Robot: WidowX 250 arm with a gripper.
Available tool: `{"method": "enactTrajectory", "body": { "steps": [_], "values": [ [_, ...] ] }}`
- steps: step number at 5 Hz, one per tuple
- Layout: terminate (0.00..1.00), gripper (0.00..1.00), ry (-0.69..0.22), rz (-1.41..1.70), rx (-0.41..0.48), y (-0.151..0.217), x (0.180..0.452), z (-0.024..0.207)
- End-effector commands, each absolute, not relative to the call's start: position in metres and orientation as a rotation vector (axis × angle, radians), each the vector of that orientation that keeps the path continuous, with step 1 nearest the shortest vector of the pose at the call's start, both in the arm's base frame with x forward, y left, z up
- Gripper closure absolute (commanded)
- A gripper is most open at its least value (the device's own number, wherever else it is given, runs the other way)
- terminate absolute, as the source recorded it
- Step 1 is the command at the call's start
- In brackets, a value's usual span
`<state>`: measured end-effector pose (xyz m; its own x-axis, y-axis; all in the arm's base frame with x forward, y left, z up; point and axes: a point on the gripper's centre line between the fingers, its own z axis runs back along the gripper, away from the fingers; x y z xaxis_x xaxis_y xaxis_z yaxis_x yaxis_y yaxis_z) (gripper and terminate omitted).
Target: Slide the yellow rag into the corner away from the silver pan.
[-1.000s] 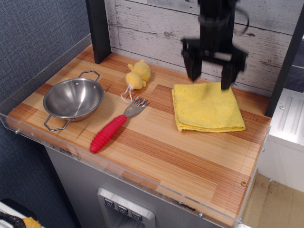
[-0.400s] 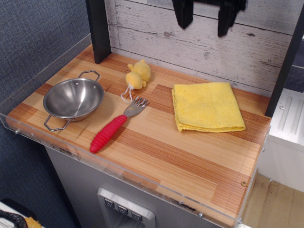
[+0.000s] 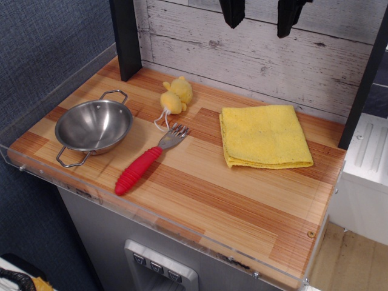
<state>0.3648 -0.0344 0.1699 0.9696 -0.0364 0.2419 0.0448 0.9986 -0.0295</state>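
The claw hangs high, prongs spread and empty; the yellow rag lies far below it, beside the corner, seemingly placed; next, just clear off

Striped-wood tabletop: silver pan at nine o'clock, red-handled fork centre, plush toy at eleven, yellow rag at two.

A small yellow plush toy with a white string lies near the back wall of white weathered planks. Just in front of it lies a metal fork with a red ribbed handle, its tines touching the string.
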Motion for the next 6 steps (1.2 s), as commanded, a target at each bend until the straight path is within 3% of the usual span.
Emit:
{"method": "enactTrajectory", "body": {
  "steps": [1, 5, 6],
  "values": [
    [0.0, 0.0, -0.292, -0.038, -0.035, -0.0321, 0.3622, 0.1868],
    [0.0, 0.0, -0.292, -0.038, -0.035, -0.0321, 0.3622, 0.1868],
    [1.0, 0.0, -0.292, -0.038, -0.035, -0.0321, 0.3622, 0.1868]
  ]
}}
